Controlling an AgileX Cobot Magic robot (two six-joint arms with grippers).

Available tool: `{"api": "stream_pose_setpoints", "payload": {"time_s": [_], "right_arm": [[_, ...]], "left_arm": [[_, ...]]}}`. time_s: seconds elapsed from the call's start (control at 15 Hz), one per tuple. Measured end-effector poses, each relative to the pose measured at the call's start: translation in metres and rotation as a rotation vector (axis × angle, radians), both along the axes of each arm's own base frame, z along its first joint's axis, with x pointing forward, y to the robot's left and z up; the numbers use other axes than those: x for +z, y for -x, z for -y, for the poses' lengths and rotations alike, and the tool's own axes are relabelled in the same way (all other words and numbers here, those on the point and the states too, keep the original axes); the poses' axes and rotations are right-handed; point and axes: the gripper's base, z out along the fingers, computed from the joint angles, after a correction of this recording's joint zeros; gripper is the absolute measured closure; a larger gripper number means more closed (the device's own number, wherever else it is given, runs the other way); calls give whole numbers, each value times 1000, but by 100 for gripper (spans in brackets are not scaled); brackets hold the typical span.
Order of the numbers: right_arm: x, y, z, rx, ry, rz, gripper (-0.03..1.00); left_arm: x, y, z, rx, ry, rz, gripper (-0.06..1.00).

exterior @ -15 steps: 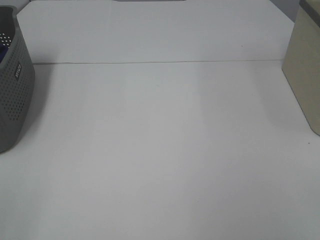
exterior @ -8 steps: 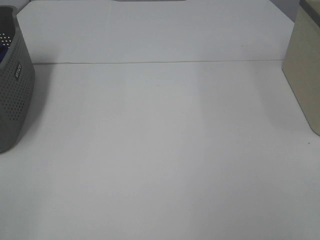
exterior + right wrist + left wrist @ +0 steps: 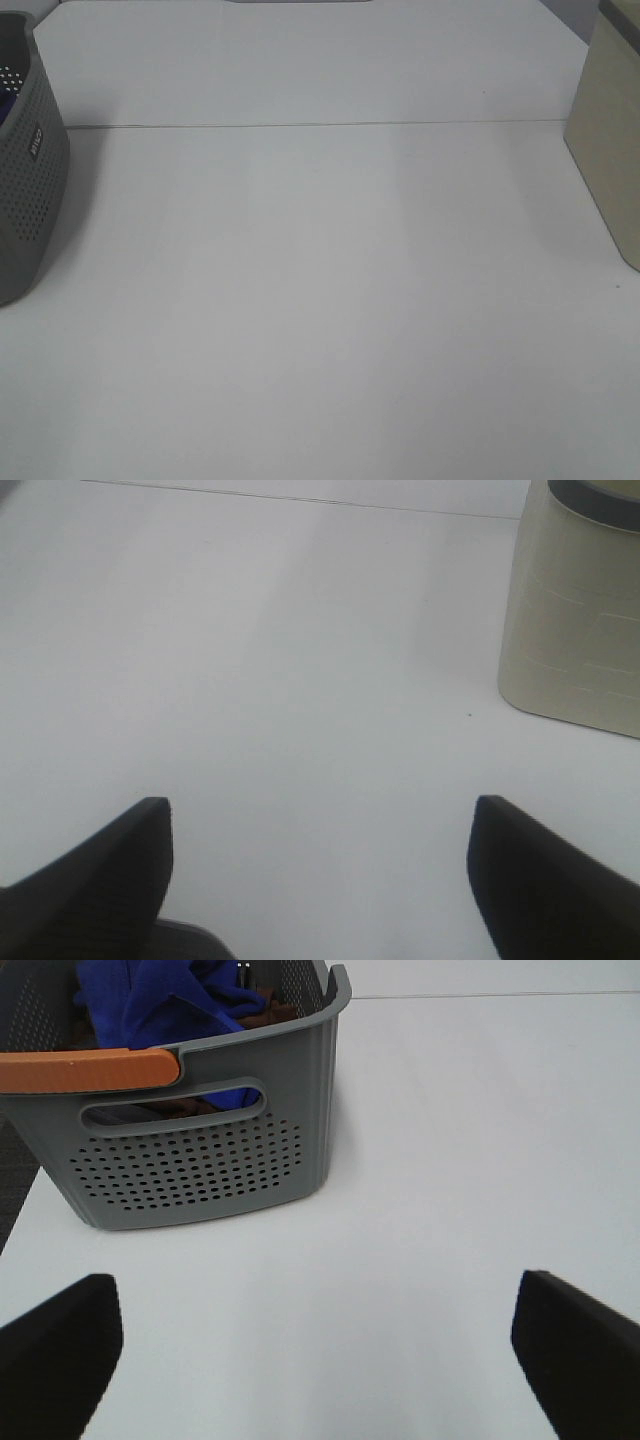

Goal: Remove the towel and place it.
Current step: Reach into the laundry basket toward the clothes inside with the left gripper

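The deep blue towel [image 3: 160, 1000] lies crumpled inside a grey perforated basket [image 3: 200, 1160] with an orange handle [image 3: 90, 1068]; a brown cloth shows under it. In the high view only the basket's side [image 3: 25, 190] shows at the far left, with a sliver of blue [image 3: 5, 105] inside. My left gripper [image 3: 315, 1335] is open and empty over the white table, short of the basket's near wall. My right gripper [image 3: 320, 865] is open and empty over bare table. Neither arm shows in the high view.
A beige bin stands at the table's right edge [image 3: 610, 150] and also shows in the right wrist view [image 3: 575, 610]. A seam [image 3: 320, 125] crosses the white table at the back. The table's left edge lies beside the basket [image 3: 15, 1210].
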Motion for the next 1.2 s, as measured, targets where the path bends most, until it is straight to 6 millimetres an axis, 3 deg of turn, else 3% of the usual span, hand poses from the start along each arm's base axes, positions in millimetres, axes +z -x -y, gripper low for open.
{"api": "stream_pose_setpoints", "payload": {"time_s": [1.2], "right_arm": [[0, 0, 0, 0, 0, 0, 18]], "left_arm": [[0, 0, 0, 0, 0, 0, -5]]}}
